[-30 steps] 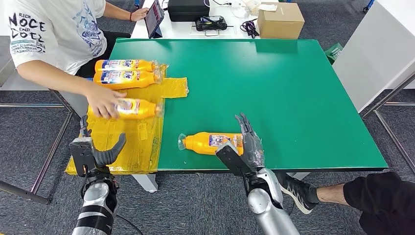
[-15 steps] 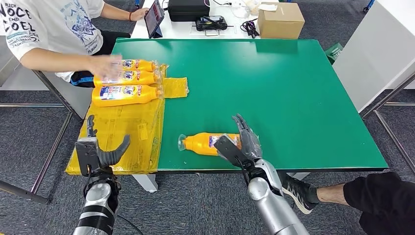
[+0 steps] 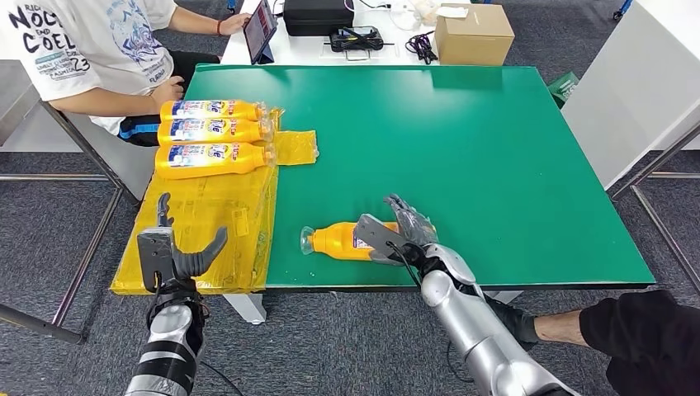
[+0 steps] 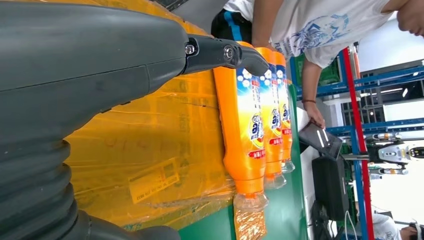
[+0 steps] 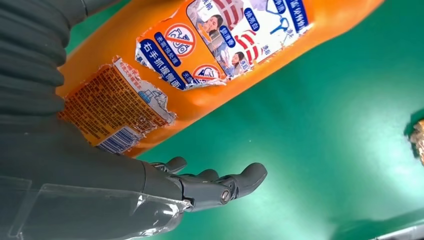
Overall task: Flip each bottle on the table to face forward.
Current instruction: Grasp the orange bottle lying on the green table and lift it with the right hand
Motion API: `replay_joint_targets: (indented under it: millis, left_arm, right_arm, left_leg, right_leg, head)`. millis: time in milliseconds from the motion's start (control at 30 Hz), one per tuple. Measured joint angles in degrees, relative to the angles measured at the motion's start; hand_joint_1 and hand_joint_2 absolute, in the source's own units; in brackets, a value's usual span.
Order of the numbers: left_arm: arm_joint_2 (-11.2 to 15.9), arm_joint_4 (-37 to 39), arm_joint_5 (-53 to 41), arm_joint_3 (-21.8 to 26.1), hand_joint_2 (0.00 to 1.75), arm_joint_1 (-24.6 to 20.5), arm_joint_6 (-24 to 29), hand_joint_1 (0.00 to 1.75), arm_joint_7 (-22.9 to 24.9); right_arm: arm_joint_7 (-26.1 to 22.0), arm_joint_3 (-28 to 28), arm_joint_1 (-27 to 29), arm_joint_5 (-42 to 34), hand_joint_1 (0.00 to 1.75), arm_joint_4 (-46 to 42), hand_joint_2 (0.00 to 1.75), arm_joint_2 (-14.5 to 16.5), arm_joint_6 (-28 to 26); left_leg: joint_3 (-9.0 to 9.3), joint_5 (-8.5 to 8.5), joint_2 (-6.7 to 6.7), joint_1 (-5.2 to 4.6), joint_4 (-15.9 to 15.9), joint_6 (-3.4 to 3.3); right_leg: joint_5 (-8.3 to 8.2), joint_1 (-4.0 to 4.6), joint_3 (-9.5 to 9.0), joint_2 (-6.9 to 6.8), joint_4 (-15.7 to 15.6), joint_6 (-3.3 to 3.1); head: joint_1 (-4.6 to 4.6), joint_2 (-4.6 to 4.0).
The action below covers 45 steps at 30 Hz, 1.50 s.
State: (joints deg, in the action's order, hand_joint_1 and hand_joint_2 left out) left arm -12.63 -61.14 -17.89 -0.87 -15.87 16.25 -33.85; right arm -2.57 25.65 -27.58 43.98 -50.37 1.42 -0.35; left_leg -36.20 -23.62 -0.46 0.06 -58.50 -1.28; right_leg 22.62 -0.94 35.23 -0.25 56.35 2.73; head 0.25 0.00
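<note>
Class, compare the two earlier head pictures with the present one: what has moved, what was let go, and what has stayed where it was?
The person's hand let go of the third orange plastic bottle, having slid it up against the other two, and drew back off the yellow sheet. The right hand leaned in over the lone orange bottle on the green table. That bottle stayed put; the left hand barely rose.

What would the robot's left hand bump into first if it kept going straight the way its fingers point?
Probably the nearest orange bottle of the three lying side by side. The left hand points across the yellow plastic sheet toward it, though depth is hard to judge.
</note>
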Motion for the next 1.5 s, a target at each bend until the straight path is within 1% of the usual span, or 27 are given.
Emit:
replay_joint_targets:
  millis: [567, 867, 1167, 1200, 1267, 1300, 1333, 1400, 1500]
  left_arm:
    - [-0.1, 4.8, 2.9, 0.0, 1.75, -2.9, -2.5, 0.00, 1.5]
    - [-0.2, 6.6, 3.6, 0.0, 1.75, -3.5, -3.0, 0.00, 1.5]
    - [-0.3, 7.6, 4.2, 0.0, 1.75, -3.6, -3.0, 0.00, 1.5]
    - [-0.3, 7.7, 4.2, 0.0, 1.75, -3.6, -3.0, 0.00, 1.6]
    - [-0.3, 7.7, 4.2, 0.0, 1.75, -3.6, -3.0, 0.00, 1.6]
    - [-0.3, 7.8, 4.2, 0.0, 1.75, -3.6, -3.0, 0.00, 1.6]
    - [-0.3, 7.8, 4.3, 0.0, 1.75, -3.6, -3.0, 0.00, 1.6]
    - [-0.3, 7.8, 4.5, 0.1, 1.75, -3.6, -3.0, 0.00, 1.5]
    - [-0.3, 7.8, 4.8, 0.1, 1.75, -3.6, -3.0, 0.00, 1.4]
  right_arm:
    - [0.7, 8.6, -6.0, 0.9, 0.00, 6.4, 1.75, -2.0, 5.0]
    - [0.6, 12.2, -7.3, 1.0, 0.00, 8.2, 1.75, -2.8, 5.9]
    - [0.6, 16.1, -8.8, 1.2, 0.00, 9.1, 1.75, -4.2, 8.2]
    - [0.7, 16.6, -9.0, 1.3, 0.14, 9.2, 1.75, -4.4, 8.4]
    - [0.8, 17.7, -9.3, 1.4, 0.66, 9.3, 1.75, -4.8, 9.0]
    - [0.8, 18.1, -9.5, 1.4, 1.07, 9.4, 1.75, -5.0, 9.1]
    - [0.8, 18.5, -9.7, 1.5, 1.37, 9.5, 1.75, -5.2, 9.2]
    - [0.8, 19.3, -10.1, 1.5, 1.72, 9.6, 1.75, -5.6, 9.3]
    - [1.1, 20.2, -10.6, 1.5, 1.75, 9.6, 1.75, -6.2, 9.3]
  left_leg:
    - [0.02, 0.00, 0.01, 0.00, 0.0, 0.00]
    - [0.02, 0.00, 0.00, 0.00, 0.0, 0.00]
    - [0.02, 0.01, 0.00, 0.00, 0.0, -0.01]
    - [0.03, 0.01, 0.00, 0.00, 0.0, -0.01]
    - [0.03, 0.01, 0.00, 0.00, 0.0, -0.01]
    - [0.03, 0.01, 0.00, 0.00, 0.0, -0.01]
    - [0.03, 0.01, 0.00, 0.00, 0.0, -0.01]
    - [0.03, 0.01, 0.00, 0.00, 0.0, -0.01]
    - [0.02, 0.01, -0.01, 0.00, 0.0, -0.01]
  right_leg:
    - [-0.01, 0.00, -0.01, 0.01, 0.0, 0.00]
    - [-0.01, 0.00, -0.01, 0.00, 0.0, 0.00]
    - [-0.01, 0.00, -0.02, 0.00, 0.0, 0.00]
    - [-0.01, 0.00, -0.02, 0.00, 0.0, 0.00]
    - [-0.01, 0.00, -0.02, 0.00, 0.0, 0.01]
    - [-0.01, 0.00, -0.02, 0.00, 0.0, 0.01]
    - [-0.01, 0.00, -0.02, 0.00, 0.0, 0.01]
    - [-0.01, 0.00, -0.02, 0.00, 0.0, 0.01]
    - [-0.01, 0.00, -0.02, -0.01, 0.0, 0.01]
  head:
    - [0.01, 0.00]
    - [0.01, 0.00]
    - [0.00, 0.00]
    - [-0.01, 0.00]
    - [-0.01, 0.00]
    - [-0.01, 0.00]
    - [-0.01, 0.00]
    - [-0.01, 0.00]
    - [-0.01, 0.00]
